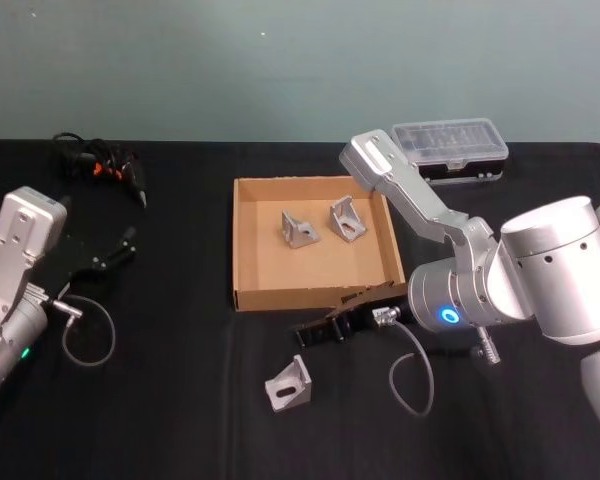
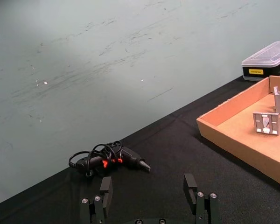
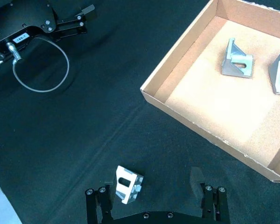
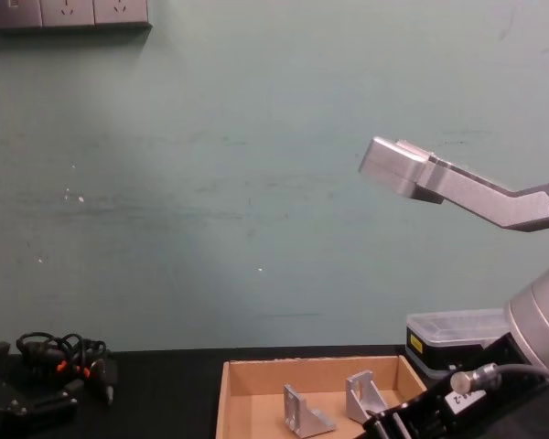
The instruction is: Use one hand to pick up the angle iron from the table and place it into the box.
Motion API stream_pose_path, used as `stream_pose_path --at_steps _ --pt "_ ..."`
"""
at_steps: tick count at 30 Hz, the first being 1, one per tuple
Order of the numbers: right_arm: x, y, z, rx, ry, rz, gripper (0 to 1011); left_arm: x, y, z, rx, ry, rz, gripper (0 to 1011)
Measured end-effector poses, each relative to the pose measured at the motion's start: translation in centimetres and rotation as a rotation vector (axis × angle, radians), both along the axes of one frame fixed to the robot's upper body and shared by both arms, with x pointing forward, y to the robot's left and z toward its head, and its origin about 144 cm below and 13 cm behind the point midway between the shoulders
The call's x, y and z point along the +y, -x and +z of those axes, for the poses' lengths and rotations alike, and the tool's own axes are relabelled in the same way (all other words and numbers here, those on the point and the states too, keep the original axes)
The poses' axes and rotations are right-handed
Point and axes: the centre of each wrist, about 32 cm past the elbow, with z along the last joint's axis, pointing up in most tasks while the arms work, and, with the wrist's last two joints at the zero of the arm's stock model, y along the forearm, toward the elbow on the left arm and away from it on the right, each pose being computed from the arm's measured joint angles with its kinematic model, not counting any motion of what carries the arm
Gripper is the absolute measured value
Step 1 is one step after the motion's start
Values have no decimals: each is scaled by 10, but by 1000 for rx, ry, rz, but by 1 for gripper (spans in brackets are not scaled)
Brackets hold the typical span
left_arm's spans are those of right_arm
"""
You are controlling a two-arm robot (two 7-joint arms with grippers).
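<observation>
The loose angle iron [image 1: 287,383] lies on the black surface [image 1: 160,400], just in front of the box [image 1: 248,250], which already holds two similar brackets [image 1: 298,230]. Your right claw [image 1: 308,333] hangs released between box and iron. In the right wrist view, though, the iron sits hard by one finger [image 3: 104,201], not midway. Shift sideways until it's centred, come straight down, and close across its flat faces. It looks likely to tip or skid if one finger arrives first. Lift clear of the near wall before crossing. The left claw [image 1: 123,247], parked at the surface's left, is released too.
</observation>
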Motion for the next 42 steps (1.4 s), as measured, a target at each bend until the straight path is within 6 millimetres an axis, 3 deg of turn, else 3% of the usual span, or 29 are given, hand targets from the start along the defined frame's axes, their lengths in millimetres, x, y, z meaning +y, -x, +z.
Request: stream_pose_path --at_steps 19,32,42 --pt "1 -2 1 -29 0 0 1000 0 0 0 0 0 0 1000" --pt "10 19 9 -26 12 88 1000 0 0 0 0 0 0 1000" --pt "10 18 9 -25 8 88 1000 0 0 0 0 0 0 1000"
